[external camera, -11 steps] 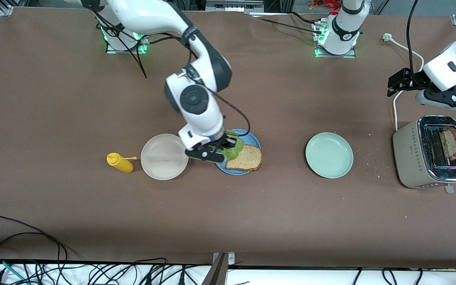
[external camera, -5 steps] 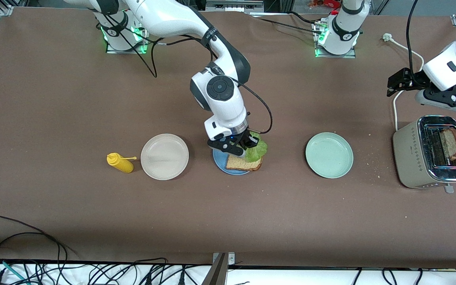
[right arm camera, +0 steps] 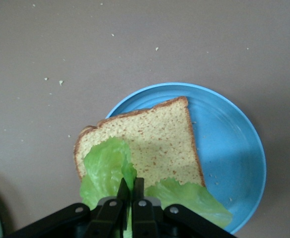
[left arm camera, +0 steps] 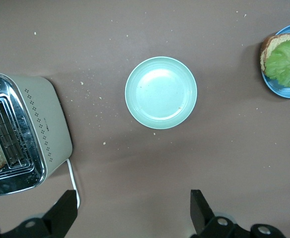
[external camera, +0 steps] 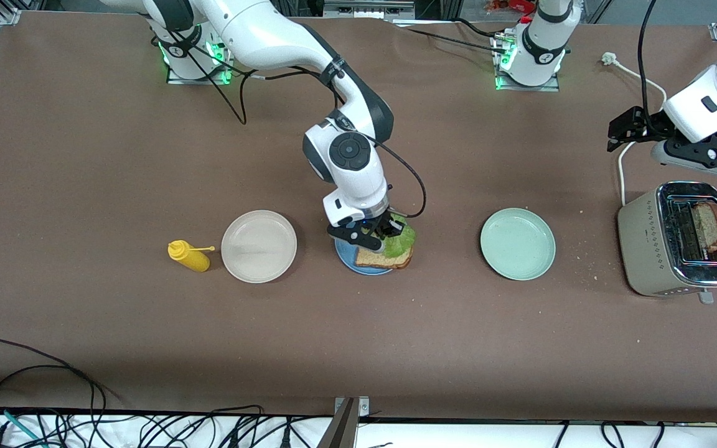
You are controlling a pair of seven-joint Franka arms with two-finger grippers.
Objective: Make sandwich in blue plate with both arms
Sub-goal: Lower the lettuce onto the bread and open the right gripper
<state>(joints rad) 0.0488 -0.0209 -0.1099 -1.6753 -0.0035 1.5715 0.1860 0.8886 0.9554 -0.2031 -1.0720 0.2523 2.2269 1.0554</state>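
A brown bread slice [external camera: 378, 258] [right arm camera: 157, 144] lies on the blue plate [external camera: 345, 254] [right arm camera: 239, 144]. My right gripper [external camera: 384, 234] [right arm camera: 131, 186] hangs low over the slice and is shut on a ruffled green lettuce leaf [external camera: 402, 240] [right arm camera: 105, 168], which drapes over the slice's edge. My left gripper [left arm camera: 133, 208] waits open with nothing in it, up over bare table beside the toaster [external camera: 651, 242] [left arm camera: 40, 124]. A second brown slice [external camera: 706, 225] stands in one toaster slot. The left wrist view also shows the blue plate [left arm camera: 284, 90] with the lettuce [left arm camera: 286, 62] on the bread.
A beige plate [external camera: 259, 246] and a yellow squeeze bottle [external camera: 189, 256] sit toward the right arm's end. A pale green plate [external camera: 518, 244] [left arm camera: 161, 92] lies between the blue plate and the toaster. The toaster's white cable [external camera: 622, 174] and some crumbs lie near the toaster.
My right gripper has carried the lettuce from the blue plate's edge by the beige plate across over the bread, then lowered it a little. The left arm has not moved.
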